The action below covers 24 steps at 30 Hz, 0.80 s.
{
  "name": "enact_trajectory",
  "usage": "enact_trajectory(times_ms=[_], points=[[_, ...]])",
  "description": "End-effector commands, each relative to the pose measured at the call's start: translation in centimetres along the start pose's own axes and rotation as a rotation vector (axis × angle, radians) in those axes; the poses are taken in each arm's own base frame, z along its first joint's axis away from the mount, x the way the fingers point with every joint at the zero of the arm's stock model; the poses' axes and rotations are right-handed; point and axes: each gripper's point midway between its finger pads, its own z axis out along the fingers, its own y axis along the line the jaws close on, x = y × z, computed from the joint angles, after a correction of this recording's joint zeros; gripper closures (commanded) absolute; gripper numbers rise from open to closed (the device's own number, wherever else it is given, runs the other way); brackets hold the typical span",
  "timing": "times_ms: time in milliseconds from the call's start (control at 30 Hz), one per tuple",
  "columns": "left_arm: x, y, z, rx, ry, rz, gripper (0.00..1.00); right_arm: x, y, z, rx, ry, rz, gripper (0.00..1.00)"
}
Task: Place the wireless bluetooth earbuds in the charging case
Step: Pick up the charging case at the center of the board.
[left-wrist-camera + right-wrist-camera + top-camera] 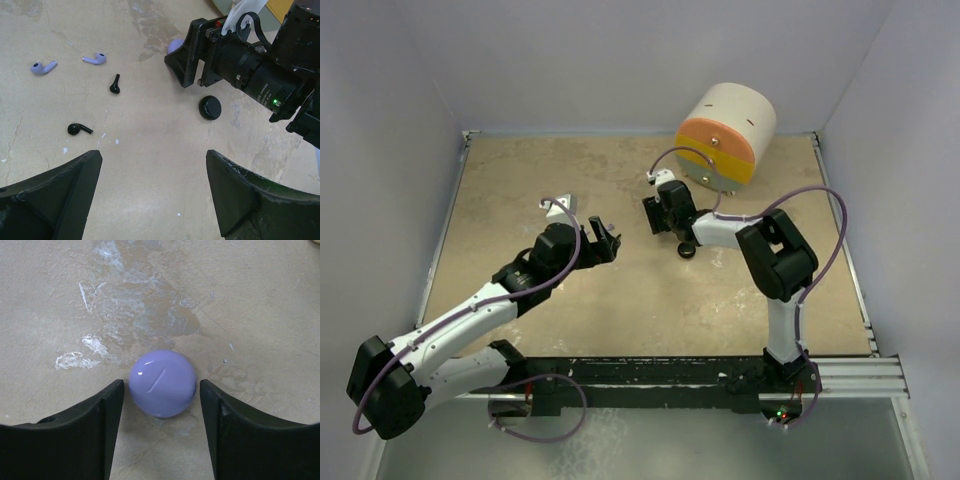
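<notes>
Two lavender earbuds (43,66) and two black earbuds (115,85) are lying loose on the table (510,180), well off every edge, none touching, bare surface showing around each. The left gripper (154,160) is hovering near them, jaws spread, holding nothing. The right gripper (160,390) is straddling one lavender puck (162,380), jaws apart, leaving only slivers of room either side. One black puck (210,107) is sitting nearby.

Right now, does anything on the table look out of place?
Yes: the lavender earbuds and black earbuds lie scattered loose, outside their cases. The lavender case and black case look shut.
</notes>
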Motion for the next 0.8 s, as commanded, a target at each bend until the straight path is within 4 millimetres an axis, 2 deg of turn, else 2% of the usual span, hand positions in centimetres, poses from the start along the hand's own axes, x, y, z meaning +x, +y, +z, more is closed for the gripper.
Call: enact_trajectory(times_ms=[0,200,267,333,467,567,600,767], points=[[-1.4,-1.0,-0.4,0.030,-0.049,-0.027,0.16,1.2,0.1,0.6,-0.021,0.029,-0.028,0.38],[-1.3,-0.9,-0.3,0.027,-0.049,-0.027,0.16,1.2,0.0,0.7,-0.034,0.025,-0.009,0.52],[-1.3,-0.9,-0.2,0.029,-0.051,-0.028,0.17,0.5,0.1,0.2,-0.040,0.006,0.010,0.58],[-1.4,-1.0,-0.2,0.034,-0.055,-0.028,0.18,-0.7,-0.3,-1.0,-0.023,-0.035,0.031,0.60],[-1.8,-1.9,0.2,0.069,-0.067,-0.016,0.21,-4.3,1.0,-5.1,-0.125,-0.189,0.088,0.79],[-1.7,-2.9,0.7,0.091,-0.059,0.008,0.21,-6.8,1.7,-9.7,-0.199,-0.312,0.127,0.82],[-1.5,-3.2,1.0,0.099,-0.053,0.018,0.22,-6.5,1.8,-10.9,-0.220,-0.332,0.126,0.83],[0.0,-5.8,2.2,0.157,-0.035,0.042,0.22,-7.6,2.3,-16.8,-0.312,-0.483,0.143,0.98]])
